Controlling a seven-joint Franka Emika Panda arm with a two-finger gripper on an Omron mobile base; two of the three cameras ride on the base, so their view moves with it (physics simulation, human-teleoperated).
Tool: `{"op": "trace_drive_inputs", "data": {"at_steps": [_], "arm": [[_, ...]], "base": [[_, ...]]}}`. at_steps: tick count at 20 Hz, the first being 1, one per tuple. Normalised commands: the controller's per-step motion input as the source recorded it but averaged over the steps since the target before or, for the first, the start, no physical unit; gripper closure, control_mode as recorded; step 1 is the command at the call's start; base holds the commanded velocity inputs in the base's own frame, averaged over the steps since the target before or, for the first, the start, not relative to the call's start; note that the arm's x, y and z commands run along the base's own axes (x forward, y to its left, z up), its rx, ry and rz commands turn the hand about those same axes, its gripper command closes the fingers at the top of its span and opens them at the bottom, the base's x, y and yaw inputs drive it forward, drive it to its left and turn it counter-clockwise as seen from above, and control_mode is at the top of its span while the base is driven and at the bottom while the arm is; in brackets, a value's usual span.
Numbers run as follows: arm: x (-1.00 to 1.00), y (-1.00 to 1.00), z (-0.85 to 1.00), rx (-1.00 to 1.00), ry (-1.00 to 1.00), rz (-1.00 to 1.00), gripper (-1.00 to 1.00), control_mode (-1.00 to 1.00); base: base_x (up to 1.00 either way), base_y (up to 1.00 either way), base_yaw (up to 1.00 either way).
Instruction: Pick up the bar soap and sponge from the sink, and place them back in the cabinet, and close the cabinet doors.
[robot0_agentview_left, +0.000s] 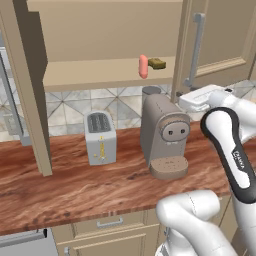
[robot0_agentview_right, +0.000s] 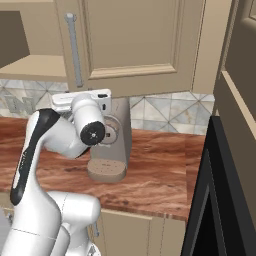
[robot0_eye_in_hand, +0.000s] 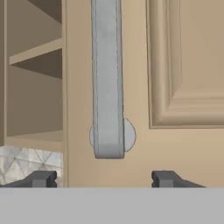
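With the bar soap (robot0_agentview_left: 143, 66) standing on edge and the sponge (robot0_agentview_left: 157, 63) just to its right on the cabinet (robot0_agentview_left: 100, 75) floor, what remains, I judge, is shutting the doors. The gripper (robot0_eye_in_hand: 104, 179) faces the right door (robot0_eye_in_hand: 183, 65), fingers spread apart and holding nothing, either side of the silver bar handle (robot0_eye_in_hand: 107, 78)'s lower end. Push flat on the door's edge beside the handle, sweeping steadily, clear of the coffee machine (robot0_agentview_left: 162, 135) below.

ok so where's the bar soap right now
In the left base view the bar soap stands on the cabinet bottom shelf near its front edge, just left of the sponge, above the coffee machine.
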Motion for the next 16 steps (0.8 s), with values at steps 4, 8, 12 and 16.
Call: {"op": "trace_drive_inputs", "data": {"at_steps": [4,8,12,16], "arm": [[0.15,-0.11,0.0,0.0,0.0,0.07,-1.0,-1.0],[0.16,-0.13,0.0,0.0,-0.03,0.0,-1.0,-1.0],[0.15,-0.1,0.0,0.0,-0.03,0.0,-1.0,-1.0],[0.18,-0.08,0.0,0.0,-0.02,0.0,-1.0,-1.0]], "base": [[0.0,0.0,0.0],[0.0,0.0,0.0],[0.0,0.0,0.0],[0.0,0.0,0.0]]}}
